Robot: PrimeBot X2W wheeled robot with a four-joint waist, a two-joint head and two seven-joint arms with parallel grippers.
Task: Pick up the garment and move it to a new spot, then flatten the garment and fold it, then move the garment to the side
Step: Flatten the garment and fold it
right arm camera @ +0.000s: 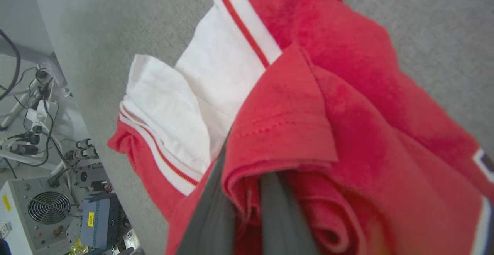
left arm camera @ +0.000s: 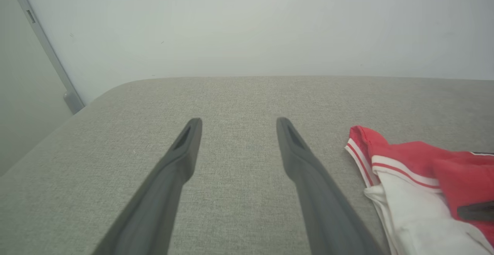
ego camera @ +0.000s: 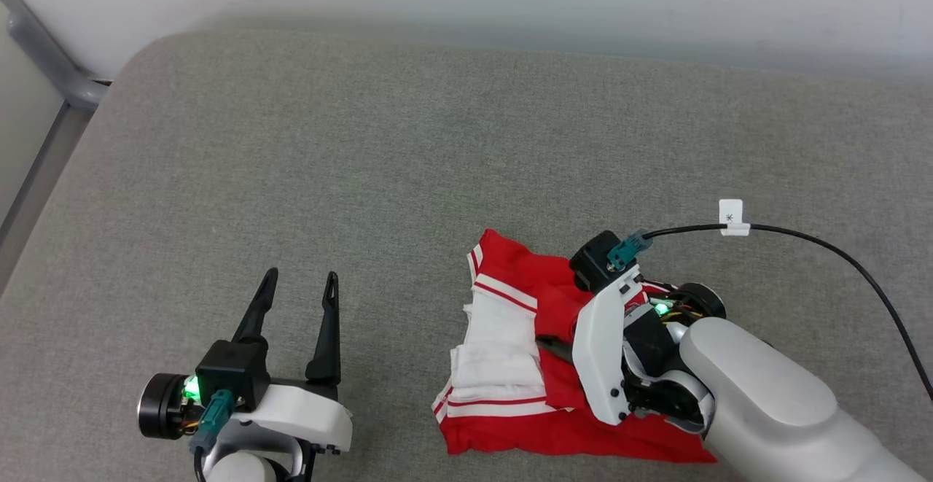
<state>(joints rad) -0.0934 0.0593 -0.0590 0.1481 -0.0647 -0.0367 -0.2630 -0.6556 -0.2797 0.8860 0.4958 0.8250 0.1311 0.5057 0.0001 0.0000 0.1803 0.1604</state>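
The garment [ego camera: 536, 281] is red with white panels and striped trim. It lies bunched and partly folded on the grey padded table [ego camera: 364, 139], near the front right. My right gripper [ego camera: 550, 346] is shut on a fold of its red cloth; in the right wrist view that fold [right arm camera: 281, 131] wraps over the two fingers of the right gripper [right arm camera: 247, 185]. My left gripper [ego camera: 301, 278] stands open at the lower left, well away from the cloth, with nothing between its fingers. In the left wrist view the left gripper [left arm camera: 239, 122] points across bare table, the garment [left arm camera: 409, 162] at the right.
A black cable [ego camera: 802, 234] with a white tag runs over the table to my right wrist. The pale wall lies beyond the table's far edge, and a grey metal frame [ego camera: 44, 59] stands at the far left. Electronic boxes and wires [right arm camera: 46, 208] sit below the table's edge.
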